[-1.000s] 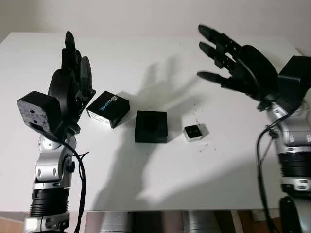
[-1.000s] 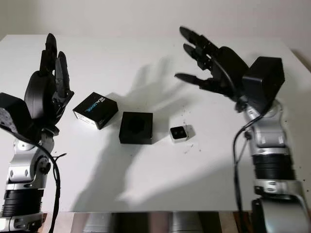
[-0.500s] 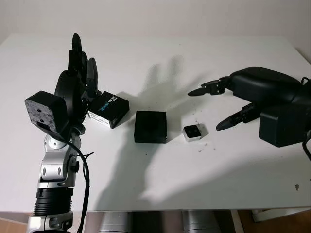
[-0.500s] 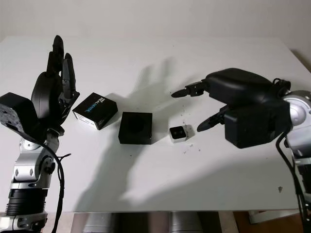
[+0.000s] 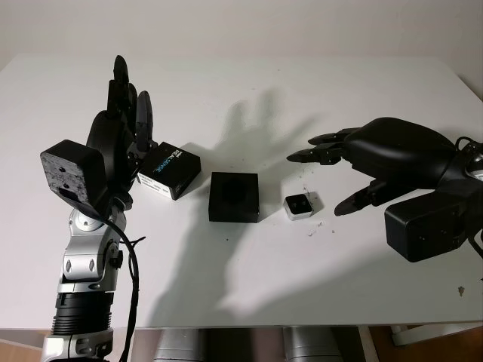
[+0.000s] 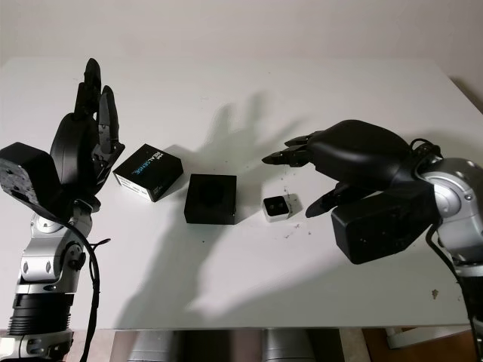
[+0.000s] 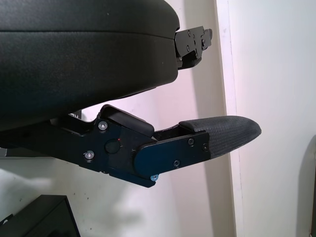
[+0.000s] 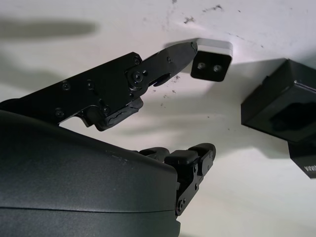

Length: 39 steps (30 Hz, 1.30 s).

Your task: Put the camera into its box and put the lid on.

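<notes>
A small silver camera [image 5: 299,205] with a black face lies on the white table [image 5: 249,271], just right of the open black box [image 5: 234,197]. The box lid [image 5: 169,170], black with white lettering, lies left of the box. My right hand [image 5: 336,170] hovers open just right of and above the camera, palm down, holding nothing; in the right wrist view the camera [image 8: 211,61] sits beyond one fingertip and the box [image 8: 283,111] is further off. My left hand [image 5: 121,113] is raised open at the left, beside the lid.
Small dark specks [image 5: 315,226] dot the table near the camera. The table's far edge meets a pale wall. The table's front edge [image 5: 256,326] runs along the bottom of the head views.
My right hand has swung down from a raised pose to hover low beside the camera. The left hand shifted slightly toward the lid. Camera, box and lid have not moved.
</notes>
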### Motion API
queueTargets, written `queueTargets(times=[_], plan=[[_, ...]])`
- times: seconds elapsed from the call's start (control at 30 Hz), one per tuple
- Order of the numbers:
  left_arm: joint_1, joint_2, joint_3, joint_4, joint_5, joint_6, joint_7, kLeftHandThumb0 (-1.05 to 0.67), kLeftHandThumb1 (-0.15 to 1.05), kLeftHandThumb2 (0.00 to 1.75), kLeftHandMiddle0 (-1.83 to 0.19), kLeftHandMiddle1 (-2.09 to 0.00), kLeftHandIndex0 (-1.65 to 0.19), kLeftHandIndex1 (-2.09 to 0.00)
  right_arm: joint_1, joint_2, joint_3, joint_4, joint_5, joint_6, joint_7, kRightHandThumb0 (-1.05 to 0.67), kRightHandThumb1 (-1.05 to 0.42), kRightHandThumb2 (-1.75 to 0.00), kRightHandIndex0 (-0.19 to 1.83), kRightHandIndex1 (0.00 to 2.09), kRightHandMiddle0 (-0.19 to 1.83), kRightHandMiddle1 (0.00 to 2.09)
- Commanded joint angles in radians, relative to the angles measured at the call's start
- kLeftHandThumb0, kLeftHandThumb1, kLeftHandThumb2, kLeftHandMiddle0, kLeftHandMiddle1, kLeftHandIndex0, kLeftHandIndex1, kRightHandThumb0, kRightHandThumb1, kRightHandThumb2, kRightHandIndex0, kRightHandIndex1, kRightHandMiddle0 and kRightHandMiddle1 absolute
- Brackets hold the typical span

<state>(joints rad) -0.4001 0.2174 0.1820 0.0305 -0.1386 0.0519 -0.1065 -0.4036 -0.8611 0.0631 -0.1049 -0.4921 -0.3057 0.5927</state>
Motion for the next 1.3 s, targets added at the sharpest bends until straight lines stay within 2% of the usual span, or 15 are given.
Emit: queueTargets(times=[0.0, 0.2, 0.57, 0.83, 1.03, 1.27], plan=[[-0.014, 0.009, 0.004, -0.012, -0.004, -0.003, -0.006, -0.78, 1.05, 0.67, 0.19, 0.00, 0.19, 0.00, 0.043, 0.034, -0.009, -0.052, -0.020, 0.047, -0.031, -0.59, -0.89, -0.07, 0.33, 0.04, 0.38, 0.04], [-0.020, 0.009, 0.003, -0.011, -0.006, 0.005, -0.008, -0.78, 1.05, 0.67, 0.19, 0.00, 0.19, 0.00, 0.130, 0.141, -0.019, -0.152, -0.059, 0.240, -0.101, -0.64, -0.93, -0.07, 0.20, 0.01, 0.34, 0.03], [-0.011, 0.002, 0.001, -0.038, -0.009, 0.012, -0.003, -0.78, 1.05, 0.66, 0.19, 0.00, 0.19, 0.00, 0.176, 0.194, 0.021, -0.234, -0.154, 0.389, -0.117, -0.68, -0.96, -0.06, 0.08, 0.01, 0.26, 0.02], [-0.005, 0.005, 0.006, -0.059, -0.013, 0.033, -0.001, -0.78, 1.05, 0.66, 0.19, 0.00, 0.19, 0.00, 0.177, 0.190, 0.043, -0.232, -0.180, 0.390, -0.097, -0.70, -0.96, -0.05, 0.05, 0.02, 0.29, 0.04], [-0.010, -0.002, 0.006, -0.057, -0.012, 0.037, 0.011, -0.78, 1.05, 0.65, 0.19, 0.00, 0.19, 0.00, 0.166, 0.150, 0.054, -0.228, -0.197, 0.378, -0.030, -0.69, -0.95, -0.05, 0.00, 0.02, 0.23, 0.02], [-0.012, 0.001, 0.008, -0.052, -0.018, 0.034, 0.011, -0.77, 1.05, 0.65, 0.19, 0.00, 0.19, 0.00, 0.166, 0.151, 0.061, -0.197, -0.204, 0.367, -0.028, -0.68, -0.92, -0.05, -0.02, 0.03, 0.23, 0.03]])
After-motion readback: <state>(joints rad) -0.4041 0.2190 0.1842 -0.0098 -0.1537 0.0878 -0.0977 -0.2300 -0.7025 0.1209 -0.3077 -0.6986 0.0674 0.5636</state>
